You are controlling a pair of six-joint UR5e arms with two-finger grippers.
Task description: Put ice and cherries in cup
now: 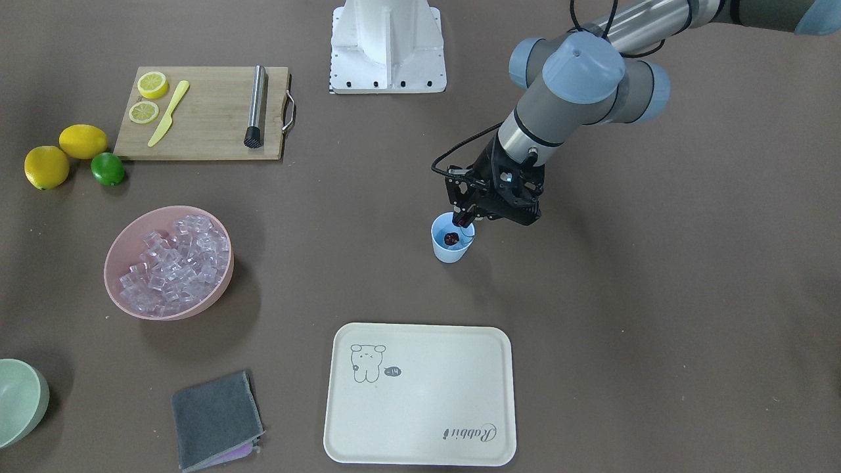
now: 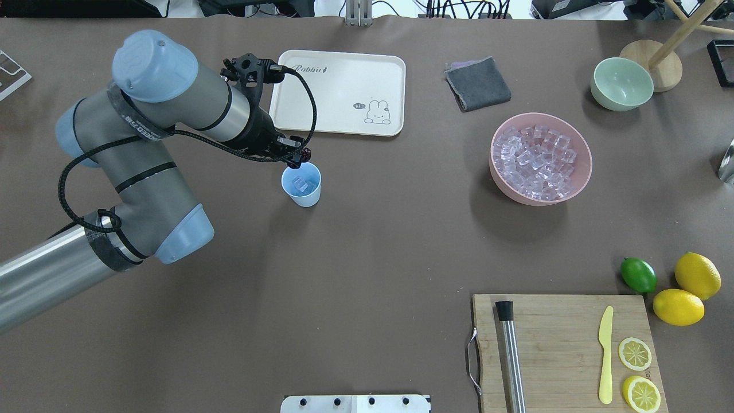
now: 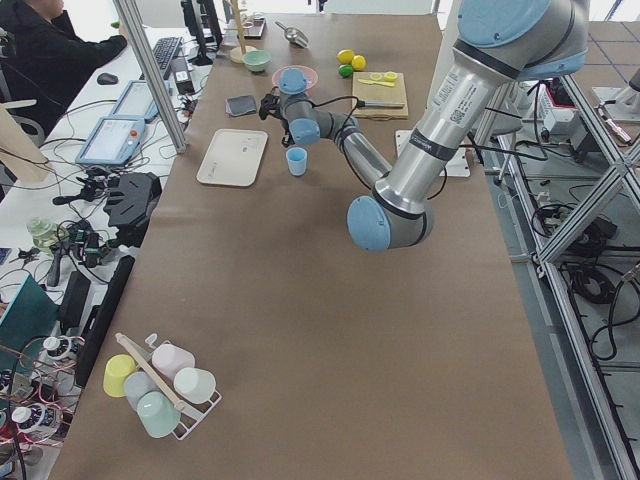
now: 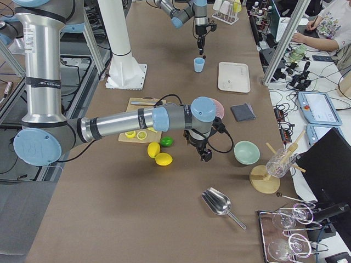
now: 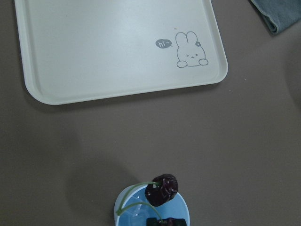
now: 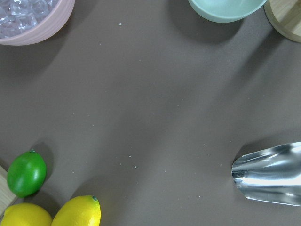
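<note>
The left gripper hung just over the cup, pointing down. Its two fingers were close together, pinched on the cherries. The cherries were up in the air over the cup's mouth, not down inside it. In the left wrist view one dark red cherry sat over the cup's far rim. A thin green stem bent away from it to one side. From the side, the gripper looked a little above the cup.

The cup stood upright on the table. It was near the tray but not touching it. A few bits of ice lay in the bottom of the cup. Much more ice filled the pink bowl, well apart from the cup.

The right gripper showed clearly only in the right side view. It hung well above the table, far from the cup. I could not tell if its fingers were apart or together. Its wrist camera looked down on bare table with a lime, two lemons, a shiny scoop and a green bowl around the edges.
</note>
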